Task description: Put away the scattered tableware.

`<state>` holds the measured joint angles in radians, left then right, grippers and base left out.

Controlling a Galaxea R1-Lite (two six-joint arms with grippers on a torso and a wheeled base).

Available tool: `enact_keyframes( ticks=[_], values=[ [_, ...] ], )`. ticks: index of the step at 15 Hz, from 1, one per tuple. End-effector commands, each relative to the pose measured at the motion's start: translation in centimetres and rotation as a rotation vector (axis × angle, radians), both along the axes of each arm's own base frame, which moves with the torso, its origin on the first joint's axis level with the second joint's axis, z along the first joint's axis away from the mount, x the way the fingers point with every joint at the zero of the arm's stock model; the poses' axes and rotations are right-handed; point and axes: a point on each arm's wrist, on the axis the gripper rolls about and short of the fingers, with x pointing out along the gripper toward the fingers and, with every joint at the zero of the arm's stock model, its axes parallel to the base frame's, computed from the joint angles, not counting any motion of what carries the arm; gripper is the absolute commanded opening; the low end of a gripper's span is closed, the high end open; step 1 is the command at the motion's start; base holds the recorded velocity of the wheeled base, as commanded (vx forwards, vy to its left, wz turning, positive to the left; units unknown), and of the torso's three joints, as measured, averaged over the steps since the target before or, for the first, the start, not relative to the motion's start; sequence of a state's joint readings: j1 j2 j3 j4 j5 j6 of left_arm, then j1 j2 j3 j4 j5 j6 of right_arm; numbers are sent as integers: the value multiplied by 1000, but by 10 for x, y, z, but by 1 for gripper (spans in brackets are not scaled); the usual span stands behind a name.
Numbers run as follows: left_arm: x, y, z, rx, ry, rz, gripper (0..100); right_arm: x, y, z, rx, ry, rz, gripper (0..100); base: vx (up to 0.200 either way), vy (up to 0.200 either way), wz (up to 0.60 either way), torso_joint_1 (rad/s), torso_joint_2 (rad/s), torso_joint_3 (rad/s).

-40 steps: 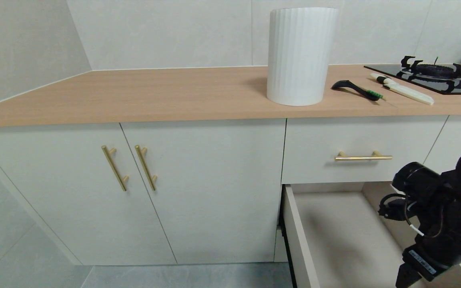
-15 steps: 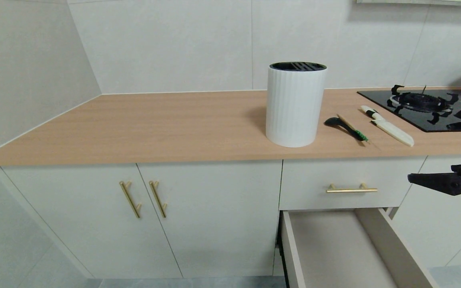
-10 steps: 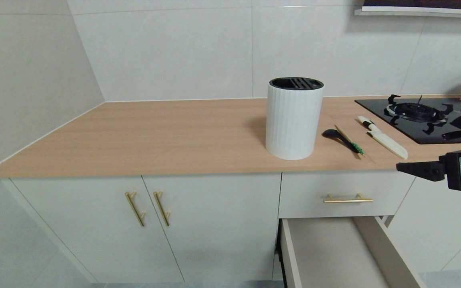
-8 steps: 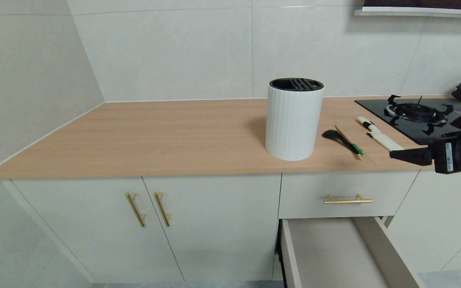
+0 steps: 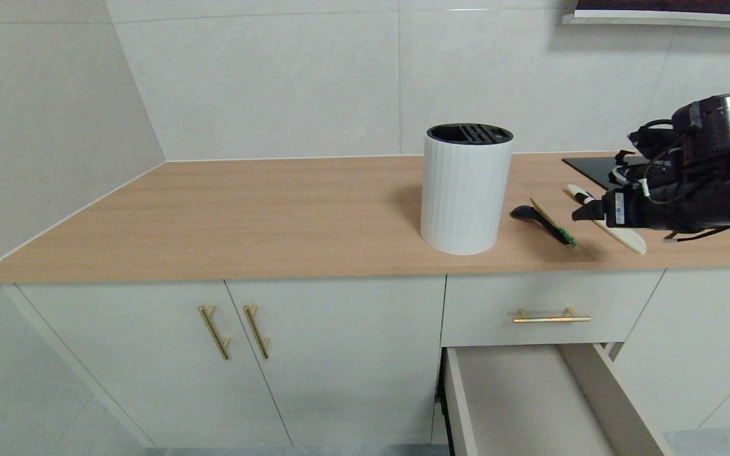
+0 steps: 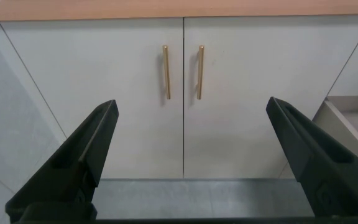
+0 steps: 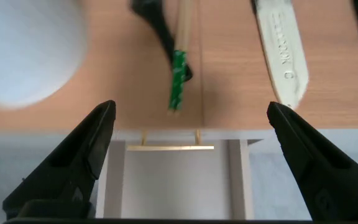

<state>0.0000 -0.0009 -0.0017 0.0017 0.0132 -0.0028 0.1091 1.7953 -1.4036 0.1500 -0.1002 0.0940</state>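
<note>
On the wooden counter [image 5: 276, 215] lie a black spoon [image 5: 530, 215], a pair of chopsticks with green ends [image 5: 558, 227] and a white knife [image 5: 625, 235], all right of a white ribbed holder [image 5: 465, 190]. My right gripper [image 5: 583, 213] hovers just above the knife, open and holding nothing. From its wrist camera the chopsticks [image 7: 178, 81], spoon [image 7: 157, 25] and knife [image 7: 283, 53] lie below the open right gripper [image 7: 191, 162], near the counter's front edge. My left gripper [image 6: 191, 168] hangs open low in front of the cupboard doors [image 6: 182, 93].
A lower drawer [image 5: 466, 405] stands pulled open under the shut drawer with a gold handle [image 5: 550, 316]. A black gas hob [image 5: 590, 166] sits at the counter's right end, behind my right arm. The counter's left half is bare wood.
My right arm has risen from beside the drawers to above the counter and moved left over the knife. The head camera stayed still over the last half second.
</note>
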Motion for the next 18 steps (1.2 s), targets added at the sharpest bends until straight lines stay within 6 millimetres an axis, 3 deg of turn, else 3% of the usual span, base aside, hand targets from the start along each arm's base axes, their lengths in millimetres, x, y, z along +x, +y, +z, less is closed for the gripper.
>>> enact_keyframes(
  ticks=[1, 7, 16, 17, 18],
  values=[
    [0, 0, 0, 0, 1, -1, 100, 24, 2, -27, -5, 67, -5, 100, 0, 0, 0, 0, 0, 0],
    [0, 0, 0, 0, 1, 1, 100, 42, 6, -48, -6, 80, -2, 100, 0, 0, 0, 0, 0, 0],
    [0, 0, 0, 0, 1, -1, 100, 51, 9, -57, 13, 67, -4, 100, 0, 0, 0, 0, 0, 0],
    [0, 0, 0, 0, 1, 1, 100, 51, 9, -57, 14, 67, -4, 0, 0, 0, 0, 0, 0, 0],
    [0, 0, 0, 0, 1, 1, 100, 50, 9, -57, 13, 67, -6, 0, 0, 0, 0, 0, 0, 0]
  ],
)
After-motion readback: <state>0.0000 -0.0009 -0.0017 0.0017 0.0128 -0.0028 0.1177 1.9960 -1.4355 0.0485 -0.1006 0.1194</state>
